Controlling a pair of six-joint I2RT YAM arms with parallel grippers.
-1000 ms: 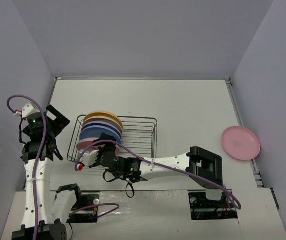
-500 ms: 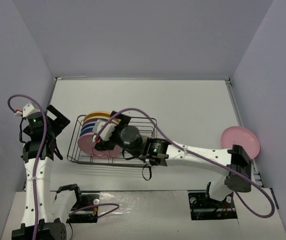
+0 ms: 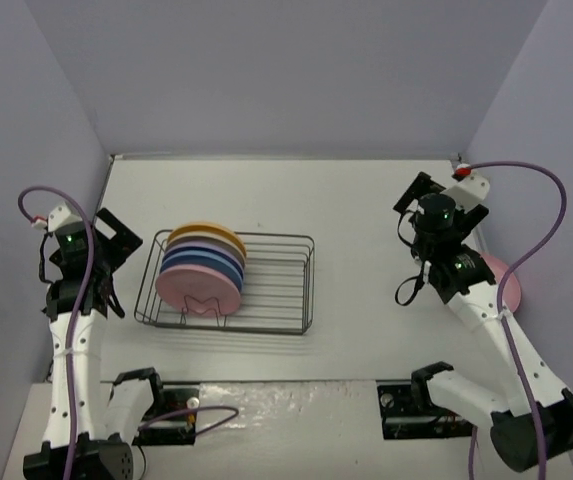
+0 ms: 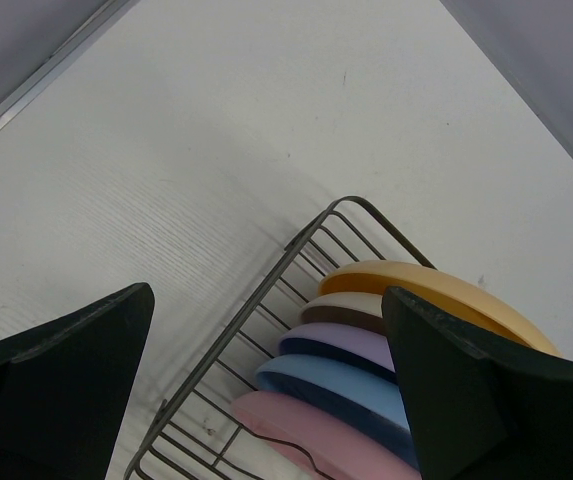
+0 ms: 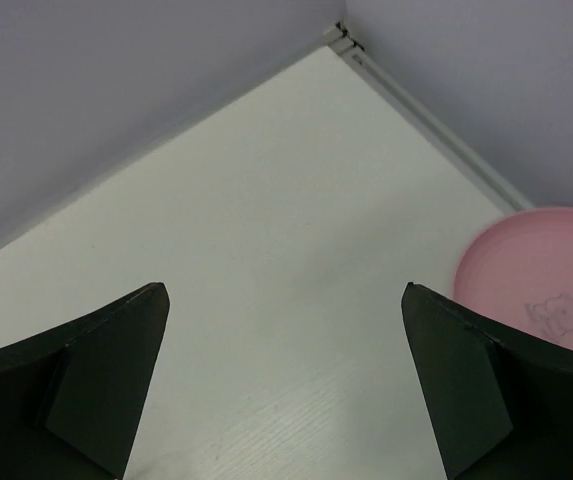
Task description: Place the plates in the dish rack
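Now, both of your pincers stand spread wide with nothing between the fingers. Your left gripper (image 4: 266,295) hangs at the left of the top view, just beside the left end of the dish rack (image 3: 278,285). In its own wrist view the two dark fingers frame the rack's corner from above. Your right gripper (image 5: 284,290) is in the right part of the top view, well apart from the rack. Its wrist view looks down on bare table (image 5: 266,200).

The rack sits left of centre in the top view. Five plates stand on edge in its left half, packed one behind the other. The yellow-orange plate (image 3: 206,232) is at the back, then come the cream plate (image 4: 351,303), the purple plate (image 4: 341,345) and the blue plate (image 4: 336,385). A pink plate (image 3: 198,288) stands at the front, toward the bottom of the frame. The right half of the rack shows its bare wires.

The second pink plate (image 5: 541,290) lies flat on the table at the right edge of the top view, close to the right wall (image 3: 556,150). There it is partly hidden behind your right arm (image 3: 476,305). In the right wrist view it shows at the right edge of the frame, beside the right finger, with a faint figure at its centre. Neither gripper touches it.
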